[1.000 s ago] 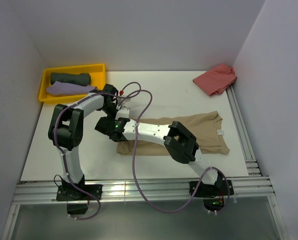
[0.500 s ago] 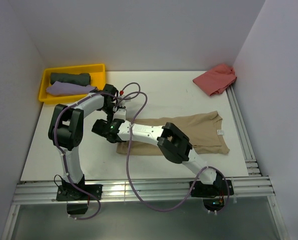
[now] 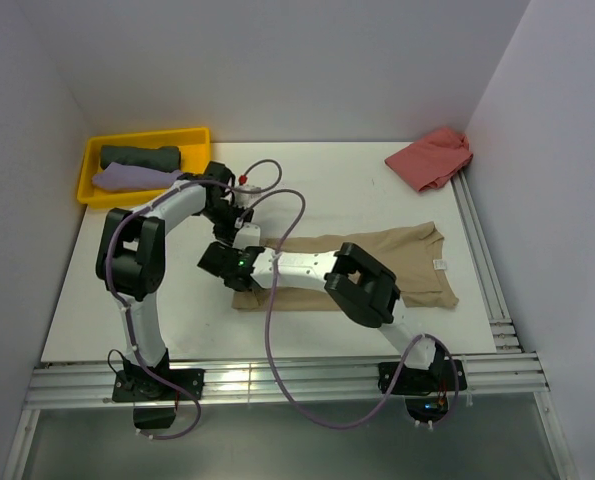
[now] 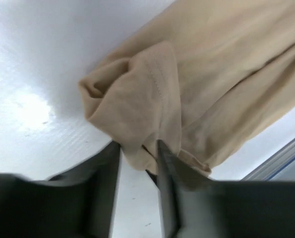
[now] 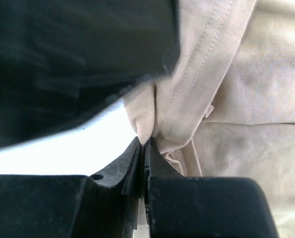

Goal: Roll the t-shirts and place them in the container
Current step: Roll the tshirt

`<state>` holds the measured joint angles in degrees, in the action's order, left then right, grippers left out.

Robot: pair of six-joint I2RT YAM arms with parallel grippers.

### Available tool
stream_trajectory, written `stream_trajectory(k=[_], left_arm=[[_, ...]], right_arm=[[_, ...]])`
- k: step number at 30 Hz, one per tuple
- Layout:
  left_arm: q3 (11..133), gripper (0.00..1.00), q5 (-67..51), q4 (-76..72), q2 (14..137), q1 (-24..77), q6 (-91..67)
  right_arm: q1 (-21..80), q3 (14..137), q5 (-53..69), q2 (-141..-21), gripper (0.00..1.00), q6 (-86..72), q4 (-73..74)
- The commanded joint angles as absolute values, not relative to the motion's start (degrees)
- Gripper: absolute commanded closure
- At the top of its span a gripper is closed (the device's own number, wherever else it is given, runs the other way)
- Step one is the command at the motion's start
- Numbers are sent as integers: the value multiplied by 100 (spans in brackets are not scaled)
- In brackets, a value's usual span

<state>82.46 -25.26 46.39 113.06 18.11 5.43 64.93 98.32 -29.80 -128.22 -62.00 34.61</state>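
The right gripper (image 5: 146, 145) is pinched nearly closed on a thin fold of the tan t-shirt (image 5: 246, 99), a stitched hem running up from its tips in the middle of the right wrist view. A dark blurred shape fills the upper left of that view; what it is I cannot tell.

The left gripper (image 4: 139, 159) stands partly open at the bottom centre of its own view. A bunched corner of the same shirt sits between its two fingertips, with white table (image 4: 28, 99) showing in the gap below the cloth. Whether the cloth is clamped there I cannot tell.

From above, both grippers meet at the left end of the tan shirt, just left of the frame's centre. The shirt lies folded narrow, stretching right, with its collar end at centre right.

At the upper right lies a crumpled salmon-red t-shirt (image 3: 429, 158), well apart. At the upper left a yellow tray (image 3: 147, 134) holds a rolled dark grey-green t-shirt (image 3: 139, 156) and a lilac t-shirt (image 3: 132, 178) beside it.
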Motion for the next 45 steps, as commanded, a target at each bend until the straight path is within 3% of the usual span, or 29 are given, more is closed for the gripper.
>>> stream_trajectory(k=[1,6,11,22,34,45], left_arm=[[8937,55,-3023,4895,10995,1512,764],[9456,45,-3357,5281,10863,1117,949],[9370,46,-3594,5431,10714,651,1204],[7911,47,-3841,5028,10380,308,1600],[7234,47,-4333,4421,10731,343,1398],[7207,46,-3833,3788,10872,817,809]], right_arm=[[6355,8852,-2040,-12314,97,-6100,2024],[6091,7860,-1337,-11831,98,-6135,758],[5819,6883,-380,-11540,98,-6521,-1263],[5344,5317,676,-11829,98,-7830,-4832],[5361,4861,756,-12330,98,-8639,-6494],[5388,4816,694,-12366,99,-8737,-6267]])
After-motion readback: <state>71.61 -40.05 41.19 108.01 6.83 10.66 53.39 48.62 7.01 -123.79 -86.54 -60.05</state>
